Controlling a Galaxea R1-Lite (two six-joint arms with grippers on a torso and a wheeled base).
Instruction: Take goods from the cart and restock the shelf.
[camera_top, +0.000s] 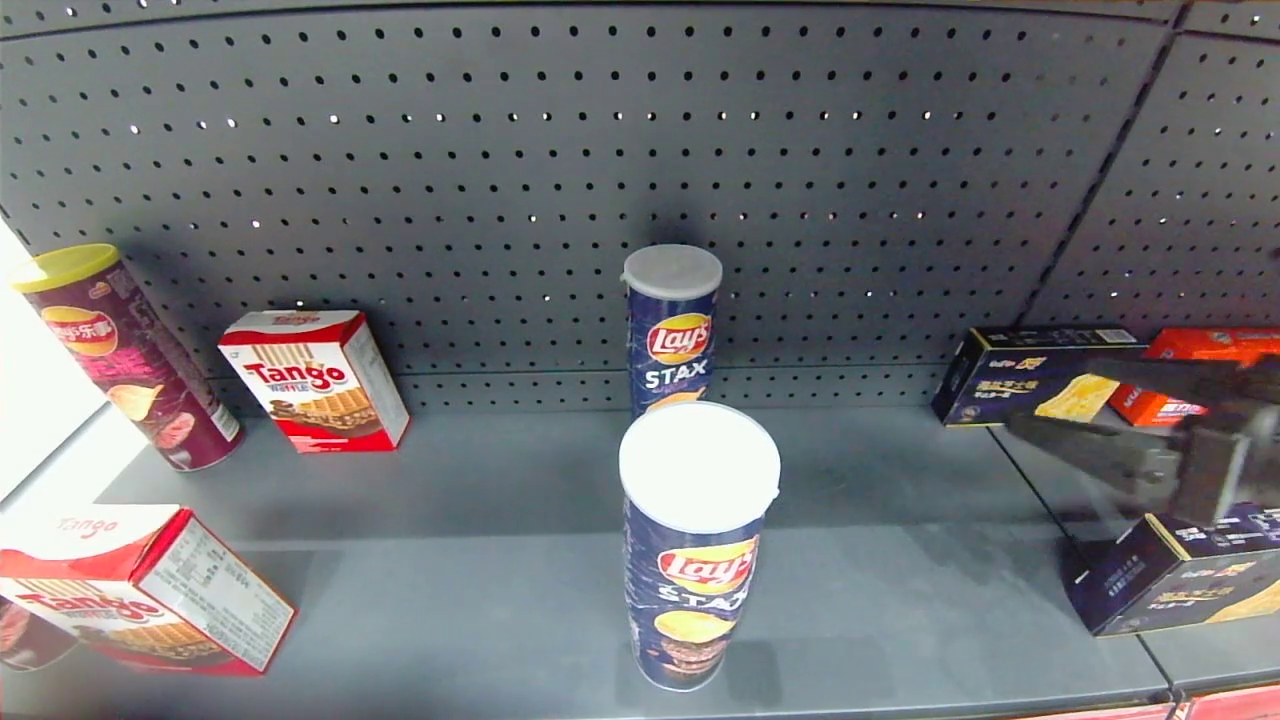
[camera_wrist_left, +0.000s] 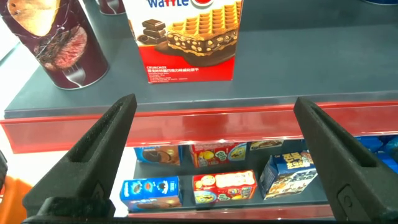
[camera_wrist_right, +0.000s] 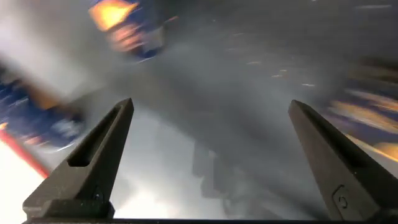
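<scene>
Nearest the head camera, the front blue chip can (camera_top: 695, 560) stands upright near the front of the grey shelf (camera_top: 480, 520), with its white lid fitted. Directly behind it, the rear blue chip can (camera_top: 672, 330) stands upright against the pegboard back panel (camera_top: 600, 150).

Left side of the shelf: a maroon chip can (camera_top: 125, 360) with a yellow lid and, near it, the rear wafer box (camera_top: 315, 380), both at the back. The front wafer box (camera_top: 140, 590) sits by the front edge.

Right side: a rear dark blue box (camera_top: 1030, 375), an orange box (camera_top: 1200, 345) and a front dark blue box (camera_top: 1180, 580).

The right hand (camera_top: 1050, 395) hovers over the right-side boxes, well apart from both blue cans. It is spread and holds nothing.

The left hand (camera_wrist_left: 214, 102) faces the red front edge (camera_wrist_left: 205, 124) of the shelf. It is spread and holds nothing. The front wafer box and a dark can (camera_wrist_left: 59, 46) stand beyond it.
</scene>
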